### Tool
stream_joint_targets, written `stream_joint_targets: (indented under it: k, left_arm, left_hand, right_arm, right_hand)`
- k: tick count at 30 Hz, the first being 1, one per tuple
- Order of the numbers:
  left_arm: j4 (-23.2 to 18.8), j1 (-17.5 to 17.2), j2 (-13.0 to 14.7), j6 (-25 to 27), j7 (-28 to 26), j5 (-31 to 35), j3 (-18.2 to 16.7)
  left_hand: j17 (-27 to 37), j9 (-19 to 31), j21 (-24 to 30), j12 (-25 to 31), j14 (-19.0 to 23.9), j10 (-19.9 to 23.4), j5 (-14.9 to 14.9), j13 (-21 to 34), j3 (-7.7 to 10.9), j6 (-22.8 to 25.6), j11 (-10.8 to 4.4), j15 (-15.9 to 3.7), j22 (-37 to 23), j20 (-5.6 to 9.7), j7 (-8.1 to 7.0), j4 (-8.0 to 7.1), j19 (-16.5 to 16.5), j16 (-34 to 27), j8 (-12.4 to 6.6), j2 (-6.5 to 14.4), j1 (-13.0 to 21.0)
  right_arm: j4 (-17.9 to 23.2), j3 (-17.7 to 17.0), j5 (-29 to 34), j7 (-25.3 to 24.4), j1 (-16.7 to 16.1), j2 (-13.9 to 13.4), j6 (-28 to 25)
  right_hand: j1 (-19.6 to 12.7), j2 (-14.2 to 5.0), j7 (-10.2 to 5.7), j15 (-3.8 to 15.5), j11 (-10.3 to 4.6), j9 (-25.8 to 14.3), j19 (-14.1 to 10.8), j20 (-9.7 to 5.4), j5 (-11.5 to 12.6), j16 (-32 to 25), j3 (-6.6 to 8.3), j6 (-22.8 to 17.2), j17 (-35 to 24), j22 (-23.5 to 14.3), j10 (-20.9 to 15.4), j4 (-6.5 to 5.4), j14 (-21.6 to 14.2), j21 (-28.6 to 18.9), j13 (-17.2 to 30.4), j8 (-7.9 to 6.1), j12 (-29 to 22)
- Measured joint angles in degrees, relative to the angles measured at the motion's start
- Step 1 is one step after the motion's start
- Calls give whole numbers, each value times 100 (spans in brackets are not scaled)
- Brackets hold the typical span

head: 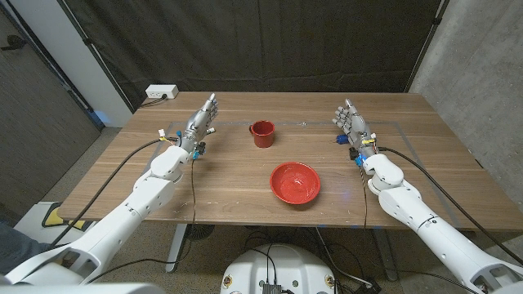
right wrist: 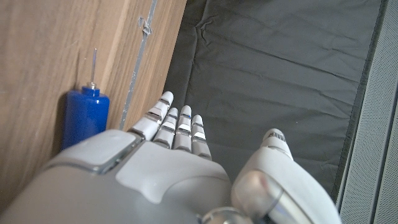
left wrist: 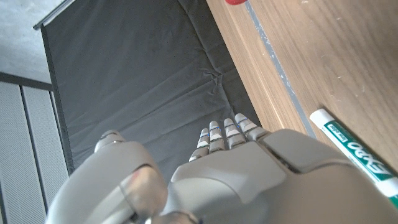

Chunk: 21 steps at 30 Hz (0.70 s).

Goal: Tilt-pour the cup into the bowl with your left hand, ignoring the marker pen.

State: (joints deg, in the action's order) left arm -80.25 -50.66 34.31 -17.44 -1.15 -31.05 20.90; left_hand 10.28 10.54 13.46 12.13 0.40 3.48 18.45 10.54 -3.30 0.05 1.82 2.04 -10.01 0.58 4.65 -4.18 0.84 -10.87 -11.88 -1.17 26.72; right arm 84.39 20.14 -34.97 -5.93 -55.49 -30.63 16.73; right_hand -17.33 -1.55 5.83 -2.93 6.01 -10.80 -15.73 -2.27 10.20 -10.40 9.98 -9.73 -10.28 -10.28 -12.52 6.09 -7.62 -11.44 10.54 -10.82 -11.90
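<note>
Toward the worktop's far edge the red cup (head: 262, 133) stands untouched, the red bowl (head: 295, 182) nearer the front; the left hand (head: 198, 124) waits empty, fingers extended—pouring hasn't begun.

A red cup (head: 262, 133) stands upright on the wooden table (head: 229, 180) toward its far side, and a red bowl (head: 295, 182) sits nearer the robot and slightly to the right, well apart from the cup. The left hand (head: 199, 123) rests at the table's left with its fingers stretched toward the far edge and holding nothing, left of the cup and apart from it. The right hand (head: 350, 122) stands likewise at the right, fingers extended and empty, with a small blue object (head: 341, 140) just beside it.
</note>
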Motion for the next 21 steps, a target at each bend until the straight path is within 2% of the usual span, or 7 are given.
stream_joint_targets:
  k: [2, 9, 10, 12, 15, 17, 21]
  left_arm:
    - [-109, -74, 55, -27, -79, 112, 3]
    - [-109, -74, 55, -110, -305, 431, 3]
    - [-441, -336, 213, -112, -345, 491, 20]
    - [-479, -366, 230, -115, -446, 619, 22]
    - [-479, -366, 230, -116, -555, 763, 22]
    - [-762, -576, 353, -113, -654, 900, 39]
    - [-762, -576, 353, -25, -837, 1146, 39]
  left_hand:
    - [0, 0, 0, 0, 1, 8, 0, 18, 25, 16, -8, 1, 0, -21, 16, 28, -22, 0, 0, -10, 100]
    - [-1, 0, 0, 0, 66, 40, 0, 28, 56, 16, -40, -17, 1, -29, 16, 167, -94, 0, 0, -39, 311]
    - [-1, 0, 0, 0, 66, 61, 0, 28, 59, 16, -62, -17, 1, -29, 16, 171, -94, 0, 0, -59, 381]
    - [-1, 0, -5, 0, 111, 90, 0, 28, 67, 29, -36, -3, 1, -27, 4, 241, -136, -1, 0, -57, 407]
    - [-1, 0, -40, 33, 144, 139, 0, 28, 72, 89, -80, 1, 1, -29, 6, 311, -156, -38, -28, -109, 531]
    - [-1, -1, -40, 44, 179, 174, 0, 28, 89, 160, -114, -32, 1, -43, 16, 358, -210, -38, -44, -112, 658]
    - [-1, 27, -40, 44, 244, 243, 22, 28, 101, 215, -120, -43, -11, -29, -12, 437, -237, -42, -65, -142, 791]
  right_arm:
    - [69, -13, 14, -21, -43, -31, 2]
    - [158, -37, 14, -21, -106, -80, 2]
    - [164, -39, 42, -38, -111, -85, 34]
    - [169, -42, 44, -36, -118, -92, 40]
    - [172, -45, 44, -36, -120, -97, 40]
    - [173, -46, 47, 13, -122, -101, 76]
    - [173, -49, 47, 13, -125, -104, 76]
  right_hand:
    - [0, 0, 0, 0, 0, 0, 0, 0, 0, 0, 0, 0, 0, 0, 0, 0, 0, 0, 0, 0, 0]
    - [0, 0, -31, 0, 0, 1, 0, 0, 0, 0, 0, -31, 0, 0, 0, 0, 0, 0, 0, 0, 0]
    - [0, 0, -31, -3, 0, 1, 0, 0, 0, 0, 0, -31, 0, 0, 0, 0, -3, 0, 0, 0, 0]
    - [0, 0, -31, -31, 0, 1, 0, 0, 0, 0, 0, -31, 1, 1, 0, 0, -31, 0, -1, 0, 0]
    - [0, 0, -31, -31, 0, 1, 0, 0, 0, 0, 0, -31, 1, 1, 0, 0, -31, 0, -1, 0, 0]
    - [0, 0, -31, -31, 12, 1, 1, 0, 0, 0, 0, -31, 1, 1, -12, 0, -31, 0, -1, 0, 0]
    - [0, 0, -31, -31, 11, 1, 0, 0, 0, 0, 0, -31, 1, 1, -11, 0, -31, 0, -1, 0, 0]
